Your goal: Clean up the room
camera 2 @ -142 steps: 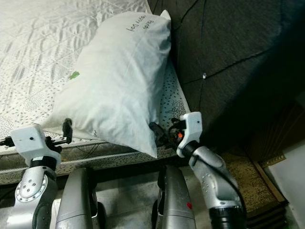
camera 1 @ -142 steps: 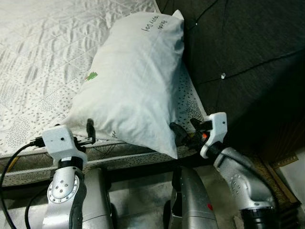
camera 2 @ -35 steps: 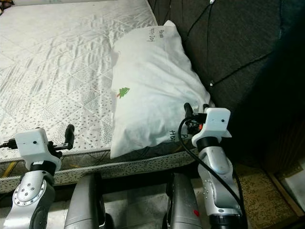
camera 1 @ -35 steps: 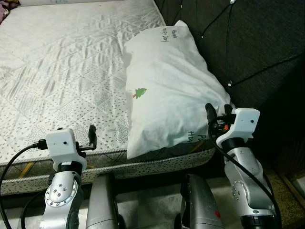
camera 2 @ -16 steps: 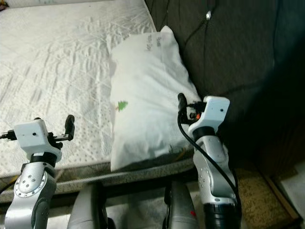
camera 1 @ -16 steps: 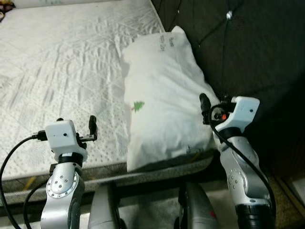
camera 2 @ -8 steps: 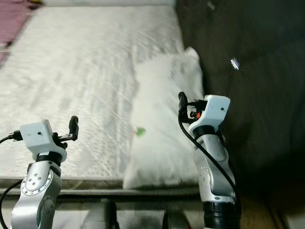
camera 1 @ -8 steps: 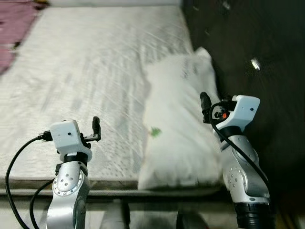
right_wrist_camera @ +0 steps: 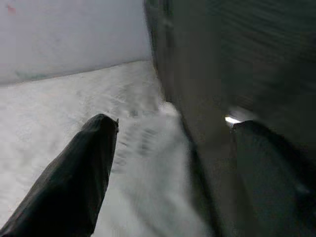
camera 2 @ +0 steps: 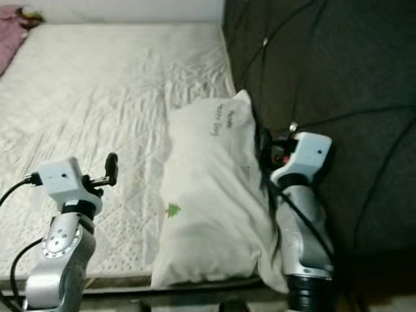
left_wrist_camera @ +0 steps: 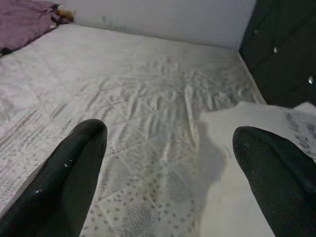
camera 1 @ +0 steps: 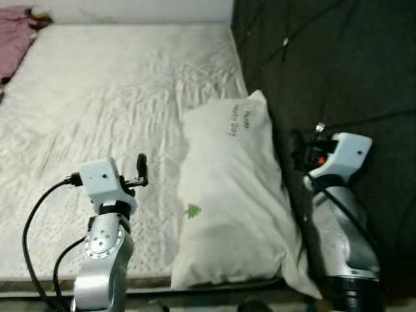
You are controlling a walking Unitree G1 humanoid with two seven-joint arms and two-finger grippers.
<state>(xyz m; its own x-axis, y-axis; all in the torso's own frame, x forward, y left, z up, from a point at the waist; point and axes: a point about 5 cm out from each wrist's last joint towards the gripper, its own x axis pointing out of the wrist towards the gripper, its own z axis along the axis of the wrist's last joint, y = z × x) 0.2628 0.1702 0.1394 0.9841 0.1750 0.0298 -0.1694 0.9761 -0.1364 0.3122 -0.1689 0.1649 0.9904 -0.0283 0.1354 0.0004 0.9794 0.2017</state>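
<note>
A white pillow point(camera 1: 227, 201) with a small green tree mark and handwriting lies lengthwise on the white quilted mattress point(camera 1: 117, 97), its long side against the dark headboard point(camera 1: 338, 71). My left gripper point(camera 1: 140, 168) hovers above the mattress just left of the pillow. In the left wrist view it point(left_wrist_camera: 170, 133) is open, with the pillow's edge point(left_wrist_camera: 261, 118) ahead. My right gripper point(camera 2: 263, 148) sits at the pillow's right side, between pillow and headboard. It point(right_wrist_camera: 173, 123) is open too, holding nothing.
A purple cloth point(camera 1: 14, 45) lies at the far left corner of the bed, by the white wall point(left_wrist_camera: 163, 19). The pillow's near right corner point(camera 1: 304, 285) hangs over the near bed edge. The tufted headboard closes off the right side.
The camera has shifted, so the bed now sits lower in the picture. The pillow, earlier slanted over the near edge between both grippers, now lies flat along the headboard.
</note>
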